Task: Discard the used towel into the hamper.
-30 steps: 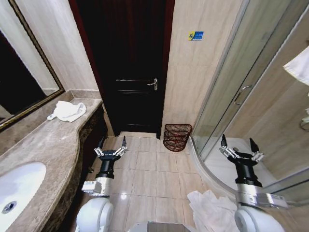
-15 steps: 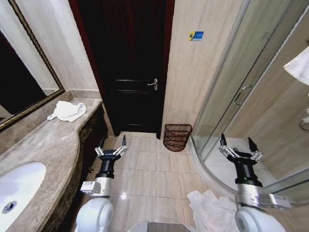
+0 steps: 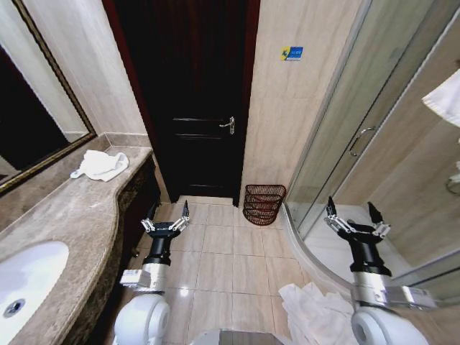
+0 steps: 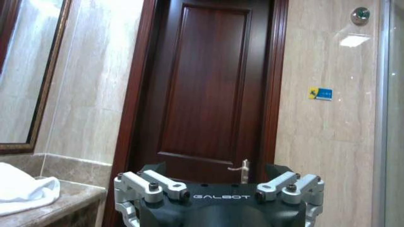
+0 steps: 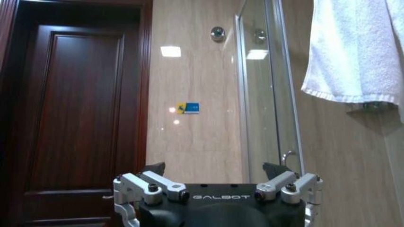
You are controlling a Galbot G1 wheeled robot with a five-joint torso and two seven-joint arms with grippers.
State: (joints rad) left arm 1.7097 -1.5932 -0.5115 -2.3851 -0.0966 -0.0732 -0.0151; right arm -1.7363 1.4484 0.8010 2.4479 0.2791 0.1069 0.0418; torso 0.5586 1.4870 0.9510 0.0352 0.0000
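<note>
Both hands — left hand (image 3: 166,216), right hand (image 3: 353,216) — are hanging spread, empty; the towel (image 3: 100,164) is lying limp, light — pinching a raised fold should suit.

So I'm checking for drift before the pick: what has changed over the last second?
Only the right hand edged slightly up and leftward, open and empty. The left hand, also open, the towel on the counter and the hamper by the door stayed put.

sink (image 3: 29,277) cut by frame edge, hanging towel (image 3: 444,97) cropped at right
</note>
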